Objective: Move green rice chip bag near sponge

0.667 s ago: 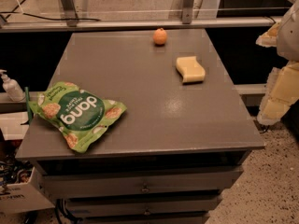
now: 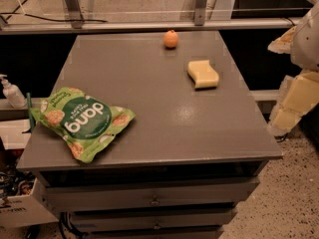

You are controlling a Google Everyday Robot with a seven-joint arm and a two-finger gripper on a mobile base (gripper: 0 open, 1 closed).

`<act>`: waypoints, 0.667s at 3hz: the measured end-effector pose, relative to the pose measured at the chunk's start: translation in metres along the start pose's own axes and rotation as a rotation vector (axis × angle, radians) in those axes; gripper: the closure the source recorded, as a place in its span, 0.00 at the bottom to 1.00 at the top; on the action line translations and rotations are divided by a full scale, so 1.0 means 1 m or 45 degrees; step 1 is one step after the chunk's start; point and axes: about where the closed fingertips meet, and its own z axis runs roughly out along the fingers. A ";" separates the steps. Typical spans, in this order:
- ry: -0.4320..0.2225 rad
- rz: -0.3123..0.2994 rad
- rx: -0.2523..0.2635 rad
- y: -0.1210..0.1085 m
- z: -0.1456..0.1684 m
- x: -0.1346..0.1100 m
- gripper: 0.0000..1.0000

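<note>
Camera view: bag untouched, gripper off-table at right

I see the crinkly light-green rice chip bag with the dark green "dang" label [image 2: 82,122] lying flat at the front-left corner of the grey flat table top [image 2: 164,128], its left end at the table's left edge. The small pale yellow wavy-edged foam sponge [image 2: 203,74] sits toward the back right, well apart from the bag. A small round orange fruit [image 2: 171,39] sits at the back edge, near the sponge but not touching it.

The pale cream gripper [image 2: 294,103] hangs beside the table's right edge, partly cut off by the frame and touching nothing. Jaw state: fully open.

My read: the task has not started. The gripper is on the sponge side, so I have to reach across the whole top to the bag. The bag lies flat and slack, so I'd pinch a raised crinkled edge, not the middle. There is bare top in front of the sponge for the drop. Risk: clipping the sponge or fruit on the way across.
</note>
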 end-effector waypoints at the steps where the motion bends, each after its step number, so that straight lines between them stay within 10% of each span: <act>1: -0.128 0.062 -0.078 0.020 0.024 -0.015 0.00; 2: -0.276 0.079 -0.161 0.046 0.048 -0.039 0.00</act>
